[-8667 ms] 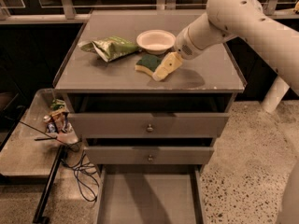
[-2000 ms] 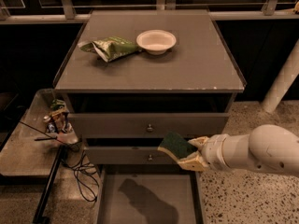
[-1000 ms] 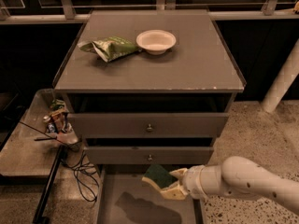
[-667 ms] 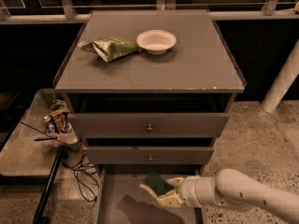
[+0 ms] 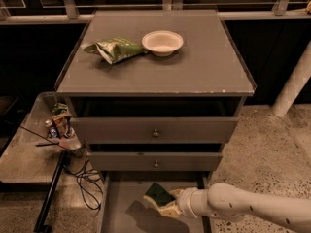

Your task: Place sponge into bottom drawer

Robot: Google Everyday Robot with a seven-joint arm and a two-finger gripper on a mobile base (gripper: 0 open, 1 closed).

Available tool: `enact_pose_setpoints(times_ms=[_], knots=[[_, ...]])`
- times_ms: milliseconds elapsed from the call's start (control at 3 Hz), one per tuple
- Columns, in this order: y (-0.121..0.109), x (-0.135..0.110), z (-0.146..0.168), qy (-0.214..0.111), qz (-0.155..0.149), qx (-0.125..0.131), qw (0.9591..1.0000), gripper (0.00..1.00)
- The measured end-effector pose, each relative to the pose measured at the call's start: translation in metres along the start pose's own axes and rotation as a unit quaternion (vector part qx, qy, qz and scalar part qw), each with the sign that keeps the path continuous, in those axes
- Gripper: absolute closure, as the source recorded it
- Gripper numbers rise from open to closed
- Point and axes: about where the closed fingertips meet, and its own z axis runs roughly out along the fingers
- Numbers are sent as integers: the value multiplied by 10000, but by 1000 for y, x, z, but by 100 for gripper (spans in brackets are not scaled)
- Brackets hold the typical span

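While hovering at the frame's lower middle, the pincer (image 5: 167, 207) is pinching the sponge (image 5: 157, 194) over the bottom drawer (image 5: 121, 213).

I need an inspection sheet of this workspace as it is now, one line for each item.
Surface: grey cabinet top, flat, two things on it.
Job's things: sponge, green face up, held over the bottom drawer, which is pulled out and has a bare floor.
Clutter: green snack bag beside white bowl on the top; small items on the low side table at left.
Grippers: gripper shut on the sponge, low over the drawer.
Cables: black cables on the floor, left of the drawer.
Surroundings: speckled floor; white post at right.
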Motion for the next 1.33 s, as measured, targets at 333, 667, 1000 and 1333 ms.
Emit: enact_pose_setpoints(times_ms=[333, 667, 1000, 1333], knots=[[-36, 14, 13, 216, -79, 264, 9994, 100], [-36, 14, 14, 216, -78, 264, 9994, 100], [-39, 18, 20, 249, -4, 272, 9993, 100], [-62, 39, 27, 216, 186, 381, 9989, 100]])
